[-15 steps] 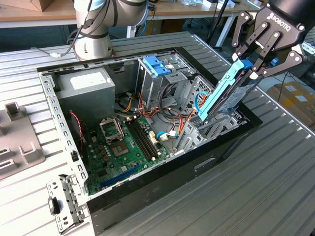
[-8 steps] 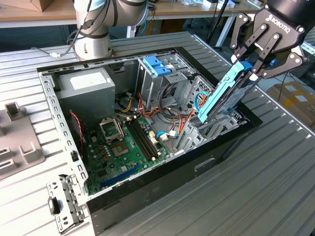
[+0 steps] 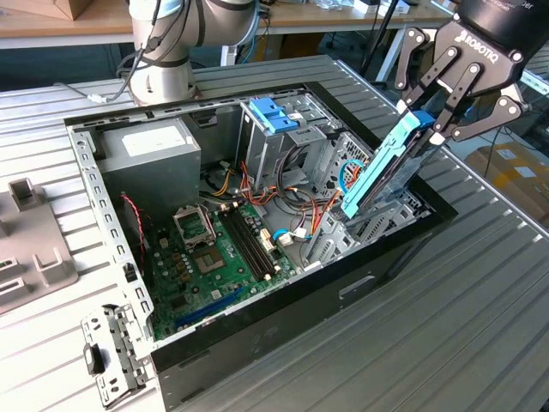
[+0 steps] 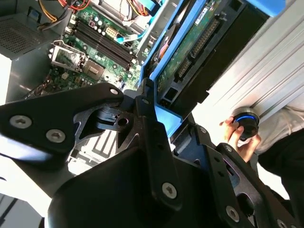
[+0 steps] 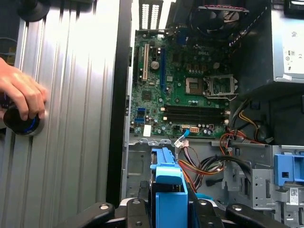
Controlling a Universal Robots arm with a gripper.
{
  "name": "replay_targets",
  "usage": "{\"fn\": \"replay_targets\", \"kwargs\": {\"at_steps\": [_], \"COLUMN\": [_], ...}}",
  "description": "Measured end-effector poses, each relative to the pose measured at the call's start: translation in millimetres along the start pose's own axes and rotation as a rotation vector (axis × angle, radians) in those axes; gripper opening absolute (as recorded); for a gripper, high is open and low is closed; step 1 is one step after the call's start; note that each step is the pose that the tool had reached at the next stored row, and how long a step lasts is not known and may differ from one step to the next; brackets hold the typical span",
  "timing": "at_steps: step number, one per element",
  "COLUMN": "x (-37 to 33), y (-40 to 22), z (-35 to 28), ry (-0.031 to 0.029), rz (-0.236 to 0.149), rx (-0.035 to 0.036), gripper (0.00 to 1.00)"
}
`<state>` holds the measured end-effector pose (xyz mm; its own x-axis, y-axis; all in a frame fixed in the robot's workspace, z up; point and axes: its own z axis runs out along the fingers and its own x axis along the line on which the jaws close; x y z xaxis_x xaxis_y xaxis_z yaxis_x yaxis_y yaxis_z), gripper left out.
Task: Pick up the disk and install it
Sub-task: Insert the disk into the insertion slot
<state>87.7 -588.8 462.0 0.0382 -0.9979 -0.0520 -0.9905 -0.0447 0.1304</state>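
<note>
Jaws around disk (image 3: 380,168) (upper end covered)

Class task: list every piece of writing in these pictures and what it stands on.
On the gripper, which grips the disk, white lettering: a brand mark, left unquoted.
The white label on the grey metal box: too small.
The sticker on the disk, second wrist view: blurred.
Markings on the motherboard: too small.

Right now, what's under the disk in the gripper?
The disk, clamped in the gripper, tilts over the metal drive cage and cables. Its lower end hides the slot beneath.
</note>
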Motion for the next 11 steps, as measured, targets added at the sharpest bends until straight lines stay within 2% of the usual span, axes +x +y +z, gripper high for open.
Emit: {"fn": "replay_targets", "kwargs": {"at_steps": [5, 11], "x": [-2.9, -3.0], "y": [0.9, 0.1], "z": [4.6, 14.5], "ry": [0.0007, 0.0032], "rz": [-0.004, -0.004], "rx": [-0.0002, -0.0004], "gripper": [0.37, 0.37]}}
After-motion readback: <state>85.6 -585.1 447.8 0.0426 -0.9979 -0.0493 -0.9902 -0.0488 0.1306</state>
